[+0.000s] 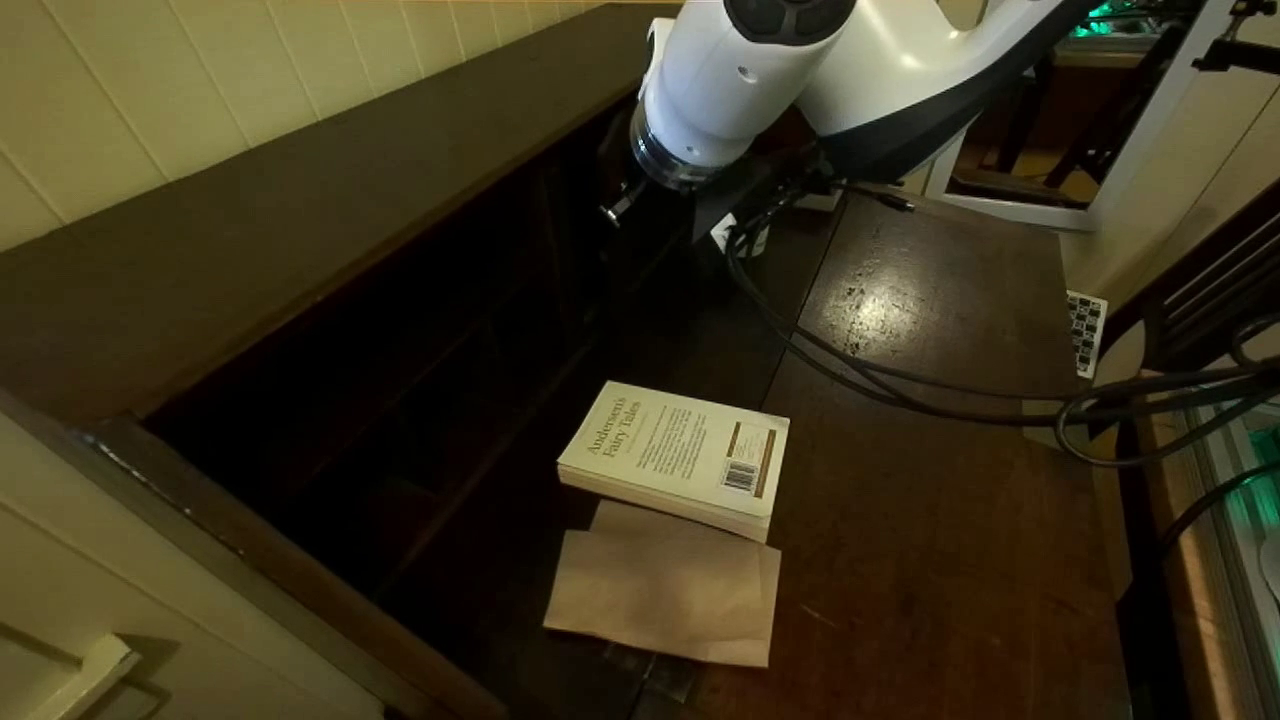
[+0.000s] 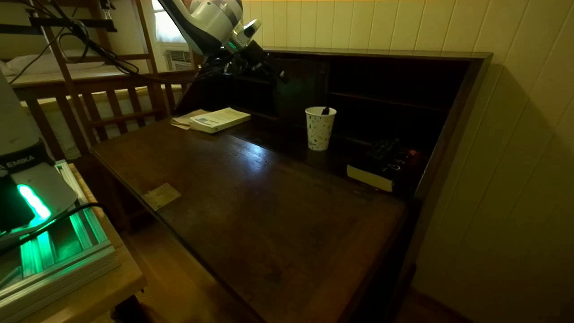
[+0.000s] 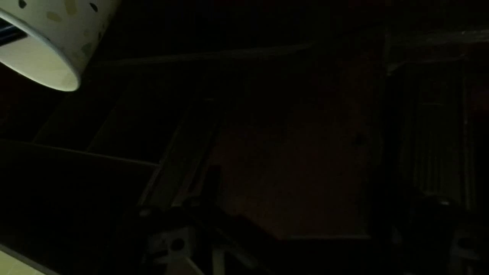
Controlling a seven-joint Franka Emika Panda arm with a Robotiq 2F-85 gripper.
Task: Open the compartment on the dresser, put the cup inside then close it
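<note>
The dresser (image 2: pixel 242 211) is dark wood, its flat top glossy and its back a row of deep, shadowed pigeonholes. In the wrist view, an upright reddish-brown panel (image 3: pixel 298 152) stands between two posts; it looks like the compartment's closed front, though the dark makes this uncertain. A speckled white cup (image 2: pixel 319 130) stands upright on the dresser top with a dark object in it, and its rim side shows at the wrist view's upper left. My gripper (image 3: pixel 301 187) faces the panel, away from the cup, with jaws wide apart and nothing visible between them. Shadow hides most finger detail.
A white book (image 1: pixel 680 455) and brown paper (image 1: pixel 665 590) lie on the top. Beside the cup is a thick dark book (image 2: pixel 381 166). Loose black cables (image 1: pixel 860 375) trail from the arm across the surface. The upper ledge (image 1: pixel 300 210) overhangs the pigeonholes.
</note>
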